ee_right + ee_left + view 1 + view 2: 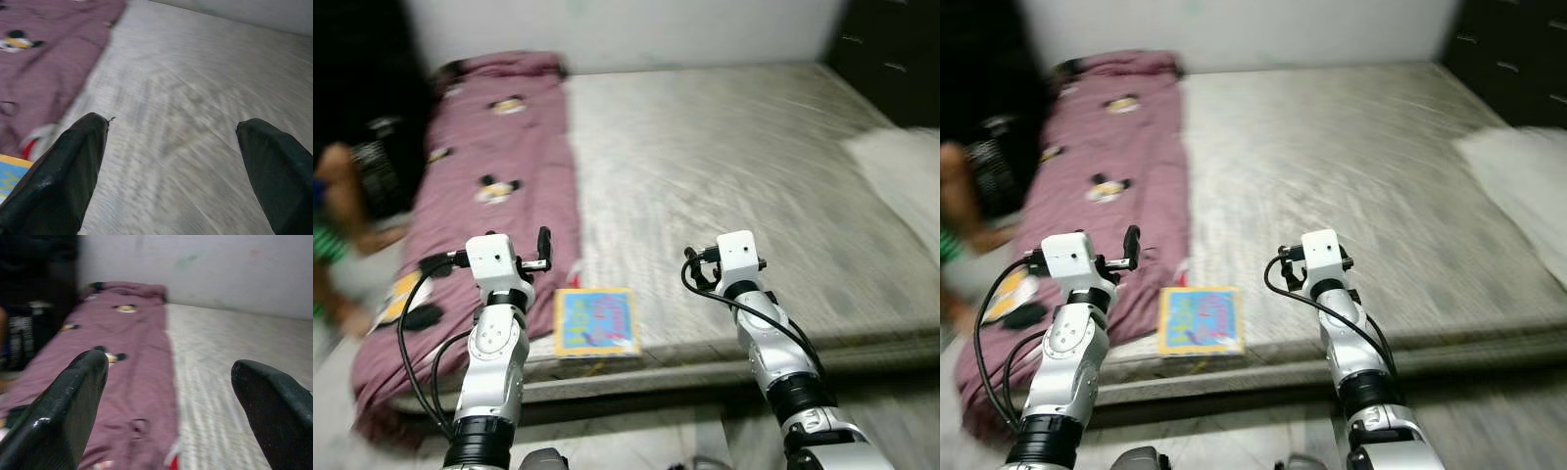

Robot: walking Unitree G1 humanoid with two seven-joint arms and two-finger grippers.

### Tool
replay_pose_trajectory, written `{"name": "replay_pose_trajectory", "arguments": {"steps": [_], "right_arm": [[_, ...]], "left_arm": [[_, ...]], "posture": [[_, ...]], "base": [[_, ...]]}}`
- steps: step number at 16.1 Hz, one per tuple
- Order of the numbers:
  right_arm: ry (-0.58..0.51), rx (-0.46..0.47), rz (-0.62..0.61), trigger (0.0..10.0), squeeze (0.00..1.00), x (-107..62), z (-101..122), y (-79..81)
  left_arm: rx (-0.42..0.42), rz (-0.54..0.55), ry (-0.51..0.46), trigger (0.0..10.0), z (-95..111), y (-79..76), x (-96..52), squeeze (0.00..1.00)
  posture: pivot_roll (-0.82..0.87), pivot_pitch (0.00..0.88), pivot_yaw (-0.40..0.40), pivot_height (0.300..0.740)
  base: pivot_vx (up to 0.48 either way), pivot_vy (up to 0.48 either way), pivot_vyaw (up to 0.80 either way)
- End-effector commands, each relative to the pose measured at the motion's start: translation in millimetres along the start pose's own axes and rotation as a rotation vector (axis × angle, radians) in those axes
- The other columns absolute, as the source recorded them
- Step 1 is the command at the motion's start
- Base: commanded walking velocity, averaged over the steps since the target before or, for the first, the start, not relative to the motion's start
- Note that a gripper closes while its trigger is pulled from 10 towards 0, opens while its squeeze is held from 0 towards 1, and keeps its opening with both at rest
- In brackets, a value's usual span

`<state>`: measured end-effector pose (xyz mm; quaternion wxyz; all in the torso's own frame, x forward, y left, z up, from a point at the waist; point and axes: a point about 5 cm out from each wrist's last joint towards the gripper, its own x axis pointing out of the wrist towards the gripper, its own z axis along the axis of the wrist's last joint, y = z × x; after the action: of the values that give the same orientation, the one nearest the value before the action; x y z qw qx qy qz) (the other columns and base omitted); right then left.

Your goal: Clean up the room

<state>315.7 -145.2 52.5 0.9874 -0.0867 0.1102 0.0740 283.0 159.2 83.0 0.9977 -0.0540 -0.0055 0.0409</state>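
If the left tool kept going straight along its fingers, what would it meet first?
Probably the far wall, beyond the maroon blanket. The left tool, fingers open, points along the blanket toward the far wall. It looks raised above the bed, so depth is unclear; it should pass over the blanket.

We are in a home bedroom: a wide bed (734, 186) with a grey mattress, a maroon cartoon-print blanket (480, 186), and dark drawers (891, 49).
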Motion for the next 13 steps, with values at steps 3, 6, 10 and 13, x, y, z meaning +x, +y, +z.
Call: {"name": "replay_pose_trajectory", "arguments": {"steps": [3, 6, 10, 13], "right_arm": [[-0.007, 0.023, 0.009, 10.0, 0.00, 2.7, 4.2, 4.1], [-0.007, 0.026, 0.009, 10.0, 0.00, 2.7, 4.0, 3.9], [-0.004, 0.031, 0.010, 10.0, 0.00, 3.1, 4.2, 3.9], [0.000, 0.034, 0.008, 10.0, 0.00, 3.1, 3.4, 3.6]], "left_arm": [[0.002, 0.027, 0.008, 10.0, 1.0, 5.6, 0.1, 0.00], [-0.003, 0.026, 0.010, 10.0, 0.4, 5.7, 0.6, 0.00], [-0.009, 0.030, 0.014, 10.0, 0.1, 6.0, 0.9, 0.00], [-0.016, 0.029, 0.018, 10.0, -0.6, 5.8, 1.1, 0.00]], "posture": [[-0.05, 0.000, 0.025, 0.740], [-0.05, 0.000, 0.025, 0.740], [-0.05, 0.000, 0.025, 0.740], [-0.05, 0.000, 0.025, 0.740]], "base": [[0.119, 0.000, 0.21], [0.000, 0.000, 0.00], [0.000, 0.097, 0.00], [0.000, 0.480, 0.00]]}}
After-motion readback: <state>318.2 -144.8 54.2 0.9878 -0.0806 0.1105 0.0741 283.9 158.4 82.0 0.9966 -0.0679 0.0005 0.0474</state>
